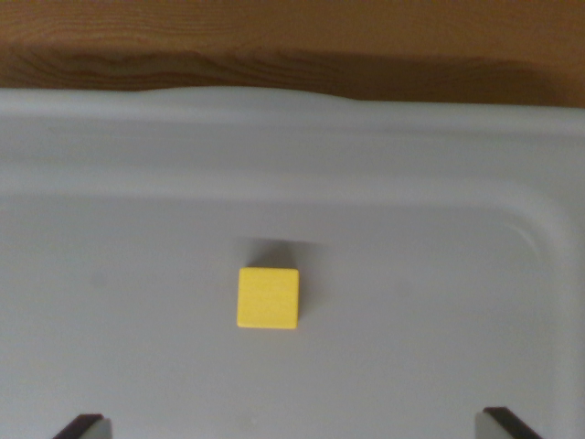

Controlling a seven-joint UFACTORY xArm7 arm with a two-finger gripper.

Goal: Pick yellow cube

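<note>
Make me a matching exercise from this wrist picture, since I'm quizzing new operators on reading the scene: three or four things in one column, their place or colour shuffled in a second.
Things:
1. yellow cube
2. grey tray
3. wooden surface
4. gripper fingertips

Places or colours:
A. brown strip along the top edge of the view
B. dark tips at the two bottom corners
C. lying alone near the middle of the tray floor
D. pale, with a raised rim curving at the wrist view's right

Pairs: 1-C, 2-D, 3-A, 4-B
</note>
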